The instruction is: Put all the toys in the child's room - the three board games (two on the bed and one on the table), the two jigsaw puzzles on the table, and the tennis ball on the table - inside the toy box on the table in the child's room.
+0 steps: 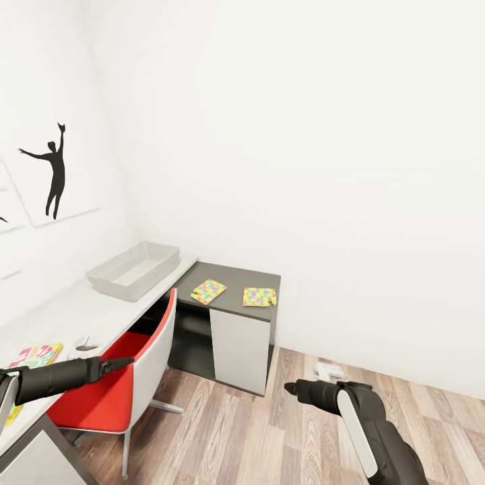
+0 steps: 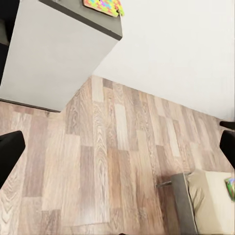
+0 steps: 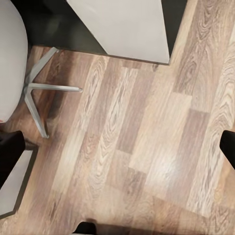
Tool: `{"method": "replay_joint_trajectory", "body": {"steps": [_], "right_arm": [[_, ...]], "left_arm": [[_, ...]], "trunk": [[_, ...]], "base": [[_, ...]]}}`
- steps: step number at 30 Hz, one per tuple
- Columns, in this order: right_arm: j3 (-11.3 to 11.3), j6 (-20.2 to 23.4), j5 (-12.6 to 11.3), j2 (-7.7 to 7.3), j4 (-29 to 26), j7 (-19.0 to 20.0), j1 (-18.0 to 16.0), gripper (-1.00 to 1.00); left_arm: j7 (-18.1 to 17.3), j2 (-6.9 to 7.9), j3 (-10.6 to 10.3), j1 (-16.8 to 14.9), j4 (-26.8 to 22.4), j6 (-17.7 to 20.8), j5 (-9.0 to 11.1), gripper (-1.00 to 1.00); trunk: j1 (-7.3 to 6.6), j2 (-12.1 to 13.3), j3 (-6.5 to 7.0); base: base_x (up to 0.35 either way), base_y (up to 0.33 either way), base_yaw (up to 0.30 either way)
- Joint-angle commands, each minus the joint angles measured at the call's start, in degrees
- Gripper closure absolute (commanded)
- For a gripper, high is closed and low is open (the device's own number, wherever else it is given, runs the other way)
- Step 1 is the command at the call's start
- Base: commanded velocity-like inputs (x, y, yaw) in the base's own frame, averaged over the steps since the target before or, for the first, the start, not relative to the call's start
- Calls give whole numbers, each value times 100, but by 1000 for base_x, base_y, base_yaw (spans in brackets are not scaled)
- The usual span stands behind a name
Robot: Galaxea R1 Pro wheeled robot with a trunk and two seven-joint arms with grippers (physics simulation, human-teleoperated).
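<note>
Toy box (image 1: 135, 269) sits empty, as far as we can see, on the pale grey top of the table (image 1: 67, 316), up against the corner of the room. Two jigsaw puzzles (image 1: 209, 291) lie flat and apart from each other on the lower dark grey section just beside it; we judge they are close enough to the bin that moving them will be a short carry. Near our left arm, a colourful board game (image 1: 37, 355) lies at the near end of the table.

Our left claw (image 1: 116, 364) reaches forward over the red chair (image 1: 121, 377), and in the head view its fingers look drawn to a point, while the left wrist view shows dark fingertips at both edges of the frame, so we cannot tell its state. Our right claw (image 1: 291, 388) hangs low over the floor, carrying nothing, and its fingertips sit wide apart in the right wrist view. Both arms seem held in a travelling pose, since we are not yet within reach of anything.

Wood planks cover the floor (image 1: 256, 431), the walls are plain white, and a black silhouette print (image 1: 52, 168) hangs above the table. The left wrist view also catches a cream bed (image 2: 213, 196) corner.
</note>
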Motion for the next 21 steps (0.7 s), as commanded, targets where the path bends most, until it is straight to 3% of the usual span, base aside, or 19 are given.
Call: {"method": "replay_joint_trajectory", "body": {"steps": [1,6,10,21], "right_arm": [[-10,32,19,2,-18,63,-5,-100],[-13,41,5,-2,-35,259,-5,-100],[-19,41,3,-4,-38,386,-5,-100],[-23,41,0,-3,-33,478,-5,-100]], "left_arm": [[-224,33,72,-5,2,52,-22,-100],[-571,88,214,11,8,52,-49,-100],[-621,95,241,59,9,52,-52,-100],[-655,96,260,92,12,52,-49,-100]], "trunk": [[4,-13,-14],[4,-13,-26],[4,-13,-55],[4,-13,-155]], "base": [[0,0,0],[0,0,0],[43,0,0],[289,0,0]]}}
